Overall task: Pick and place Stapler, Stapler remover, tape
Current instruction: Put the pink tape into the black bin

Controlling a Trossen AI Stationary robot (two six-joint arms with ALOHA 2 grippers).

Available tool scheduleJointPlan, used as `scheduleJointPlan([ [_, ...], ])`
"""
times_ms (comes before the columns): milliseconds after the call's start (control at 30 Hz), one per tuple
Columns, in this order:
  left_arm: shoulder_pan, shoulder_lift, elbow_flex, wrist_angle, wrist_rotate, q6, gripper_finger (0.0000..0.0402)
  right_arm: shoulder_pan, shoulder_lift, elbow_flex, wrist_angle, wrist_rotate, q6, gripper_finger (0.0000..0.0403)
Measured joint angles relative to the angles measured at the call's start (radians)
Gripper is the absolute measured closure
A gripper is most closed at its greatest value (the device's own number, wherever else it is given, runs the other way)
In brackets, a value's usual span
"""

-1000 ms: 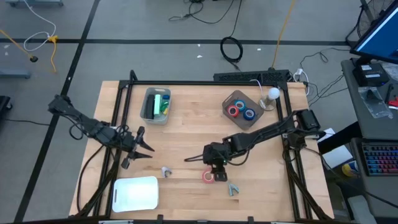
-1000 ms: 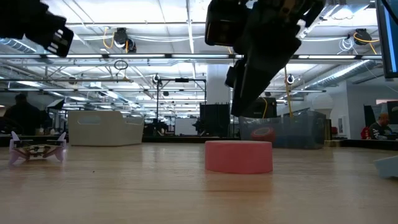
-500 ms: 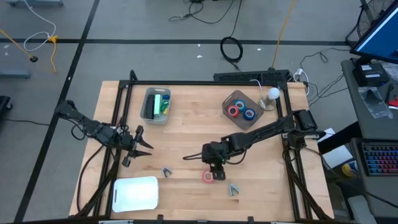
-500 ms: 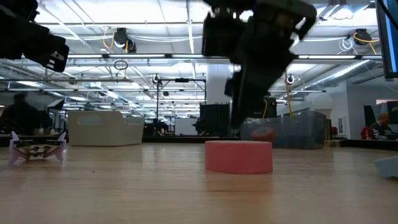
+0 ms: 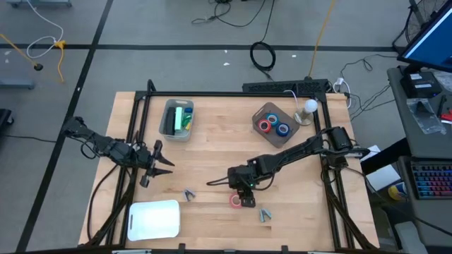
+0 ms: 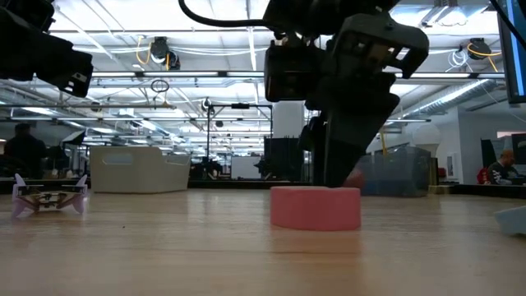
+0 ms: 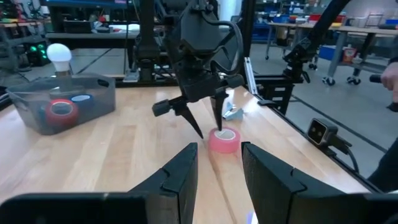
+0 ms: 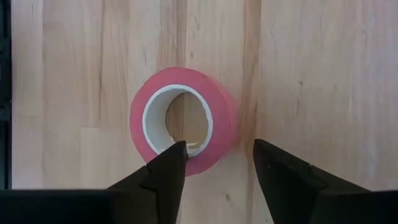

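Lowered, right end effector straddles red tape wall, fingers apart

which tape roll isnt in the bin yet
The red tape roll lying flat on the bare table near the front edge, directly under the right end effector. The other rolls, red and blue, sit inside the clear bin at the back right.

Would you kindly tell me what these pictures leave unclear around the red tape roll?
- Red tape roll, high view: partly covered by the right gripper.
- Far side of the roll, low view: hidden behind the roll itself.
- Green item in the grey bin, high view: too small to identify.
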Motion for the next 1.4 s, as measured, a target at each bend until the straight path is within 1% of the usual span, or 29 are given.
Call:
scheduleJointPlan([
  [333,0.001,0.0,0.0,-0.001,0.004,-0.002,0.0275,-0.003,-0.017,-0.003,0.055,0.028,0.08,0.0223],
  [533,0.001,0.0,0.0,-0.001,0.004,-0.001,0.0275,-0.005,-0.018,0.035,0.057,0.018,0.072,0.0223],
  [700,0.001,0.0,0.0,-0.001,0.004,-0.002,0.0275,-0.005,-0.015,0.035,0.022,0.018,0.049,0.0224],
  [800,0.001,0.0,0.0,-0.001,0.004,-0.001,0.0275,-0.005,0.003,0.036,0.029,0.012,0.047,0.0224],
  [933,0.001,0.0,0.0,-0.001,0.004,-0.002,0.0275,0.0,0.036,0.036,0.058,-0.038,0.054,0.0224],
  [1067,0.001,0.0,0.0,-0.001,0.004,-0.003,0.0275,0.0,0.056,0.037,0.064,-0.04,0.055,0.0226],
  [1233,0.001,0.0,0.0,-0.001,0.007,-0.007,0.0275,-0.002,0.064,0.038,0.069,-0.04,0.051,0.0248],
  [1400,0.001,0.0,0.0,-0.001,0.012,-0.007,0.0275,-0.013,0.065,0.038,0.066,-0.037,0.036,0.0297],
])
